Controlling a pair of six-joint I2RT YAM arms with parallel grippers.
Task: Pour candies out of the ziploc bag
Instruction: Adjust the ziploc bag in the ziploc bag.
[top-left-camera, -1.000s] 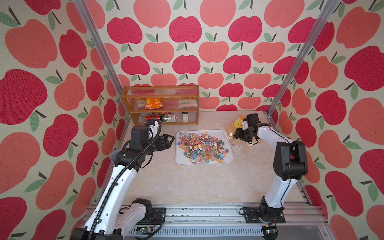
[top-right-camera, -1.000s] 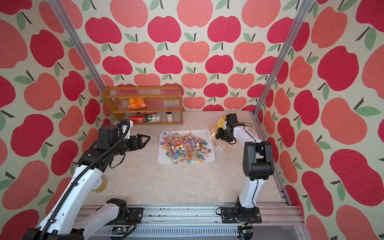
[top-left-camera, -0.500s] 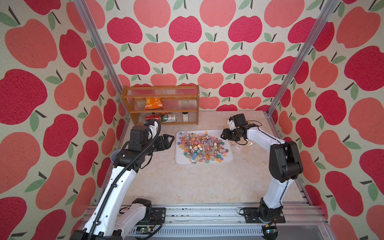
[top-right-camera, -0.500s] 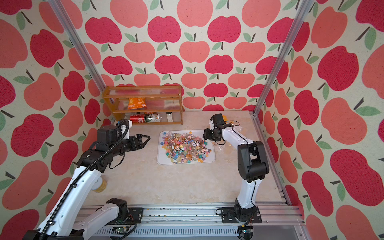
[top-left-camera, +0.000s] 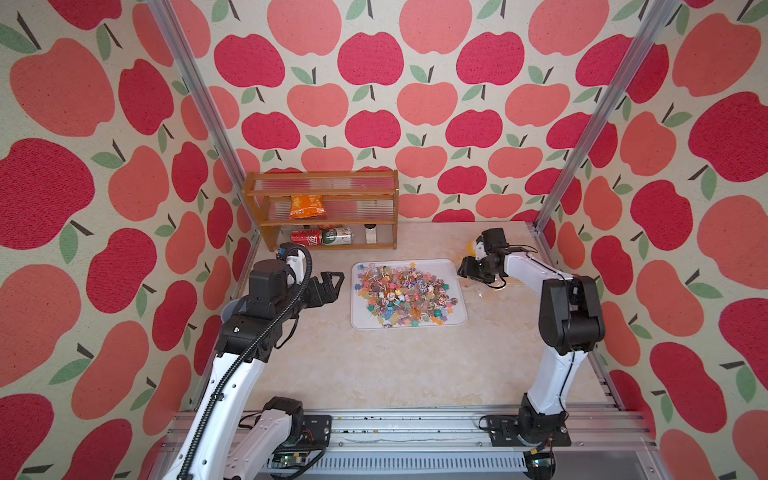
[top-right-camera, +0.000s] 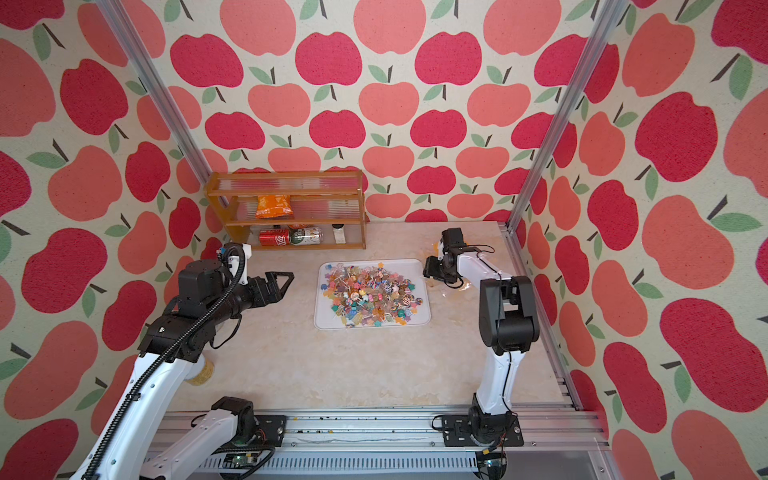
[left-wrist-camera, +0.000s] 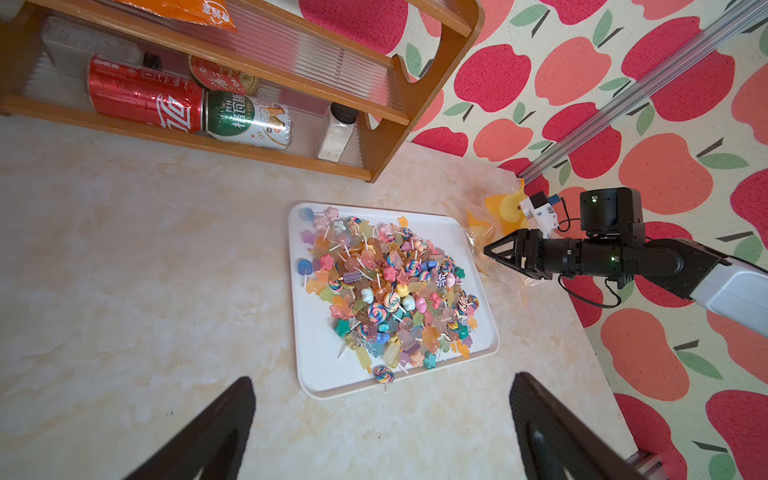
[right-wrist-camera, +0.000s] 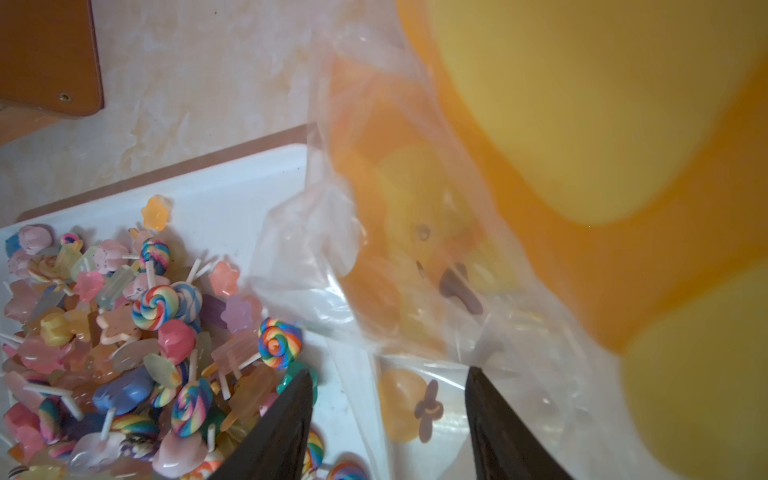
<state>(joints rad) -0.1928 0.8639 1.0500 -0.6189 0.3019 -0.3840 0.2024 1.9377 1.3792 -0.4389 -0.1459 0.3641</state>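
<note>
The candies (top-left-camera: 405, 297) (top-right-camera: 374, 297) lie heaped on a white tray (top-left-camera: 361, 320) (top-right-camera: 326, 318) in the middle of the table. The ziploc bag (top-left-camera: 500, 286) (left-wrist-camera: 503, 208), clear with yellow duck prints, hangs at my right gripper by the tray's right edge. My right gripper (top-left-camera: 463, 270) (top-right-camera: 428, 268) (right-wrist-camera: 389, 371) hovers at that edge, open, with the bag's plastic (right-wrist-camera: 415, 249) spread between and beyond its fingers. In the right wrist view the candies (right-wrist-camera: 124, 332) sit beside one finger. My left gripper (top-left-camera: 334, 286) (top-right-camera: 286, 278) (left-wrist-camera: 382, 378) stands wide open left of the tray, holding nothing.
A wooden shelf rack (top-left-camera: 320, 183) stands at the back left with an orange snack packet (top-left-camera: 307, 206), two cans (top-left-camera: 322, 237) and a small bottle (top-left-camera: 371, 233). A yellowish roll (top-right-camera: 203, 372) sits by the left arm. Metal rails run along the table's front.
My right gripper has shifted only a little by the tray's right edge, and the bag has stayed with it. The left arm has held its place.
</note>
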